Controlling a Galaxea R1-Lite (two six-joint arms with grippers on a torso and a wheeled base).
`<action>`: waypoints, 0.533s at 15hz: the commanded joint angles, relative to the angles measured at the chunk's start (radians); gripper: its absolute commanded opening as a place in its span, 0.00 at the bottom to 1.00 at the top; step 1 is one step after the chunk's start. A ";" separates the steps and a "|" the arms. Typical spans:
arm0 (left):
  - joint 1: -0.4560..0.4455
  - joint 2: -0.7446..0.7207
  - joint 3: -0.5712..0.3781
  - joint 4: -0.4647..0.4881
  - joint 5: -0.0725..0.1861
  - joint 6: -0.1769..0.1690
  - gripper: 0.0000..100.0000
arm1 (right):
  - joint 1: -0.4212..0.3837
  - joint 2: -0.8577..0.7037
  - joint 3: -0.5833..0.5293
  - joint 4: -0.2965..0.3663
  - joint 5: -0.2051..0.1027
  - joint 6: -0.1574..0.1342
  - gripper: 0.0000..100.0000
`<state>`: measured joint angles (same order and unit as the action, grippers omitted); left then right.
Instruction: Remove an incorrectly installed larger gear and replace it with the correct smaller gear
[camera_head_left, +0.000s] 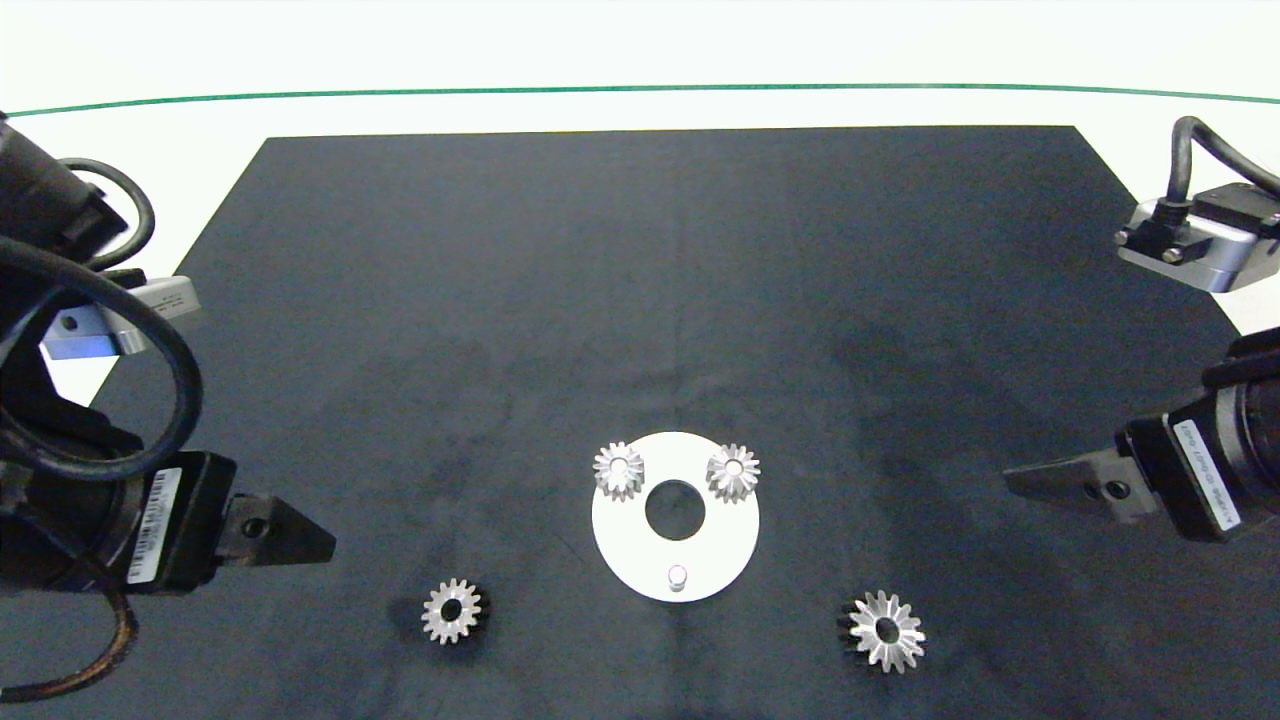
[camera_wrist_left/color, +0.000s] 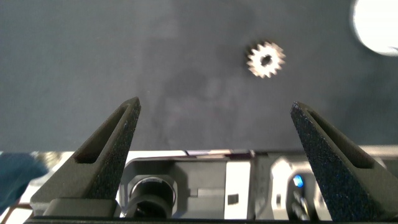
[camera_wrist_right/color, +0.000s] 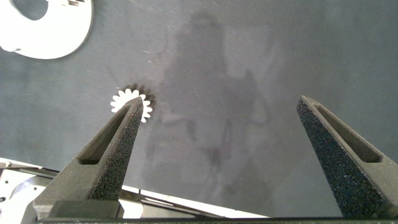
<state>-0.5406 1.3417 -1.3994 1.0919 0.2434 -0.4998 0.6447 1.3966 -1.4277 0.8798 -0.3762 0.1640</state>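
Both grippers' fingers were spread; the smaller gear (camera_wrist_left/color: 266, 60), hard, slick metal beyond the left gripper (camera_wrist_left/color: 214, 134), wanted pinching across its teeth.

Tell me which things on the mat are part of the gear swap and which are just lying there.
Part of the job:
- larger gear, lying on the mat
- smaller gear, lying on the mat
- white disc with its bare peg
- left gripper and right gripper, both open

Just there:
- two bevel gears seated on the disc
- black mat
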 joint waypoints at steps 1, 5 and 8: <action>-0.145 0.040 0.115 -0.050 0.122 -0.117 1.00 | 0.000 0.004 0.000 -0.001 0.005 -0.001 1.00; -0.183 0.048 0.253 -0.199 0.135 -0.129 1.00 | 0.000 0.004 0.001 -0.001 0.005 -0.001 1.00; -0.209 0.090 0.255 -0.202 0.128 -0.132 1.00 | 0.001 0.002 0.003 -0.001 0.013 -0.003 1.00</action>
<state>-0.7374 1.4100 -1.1483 0.8836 0.3698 -0.6281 0.6447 1.3970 -1.4260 0.8740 -0.3617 0.1602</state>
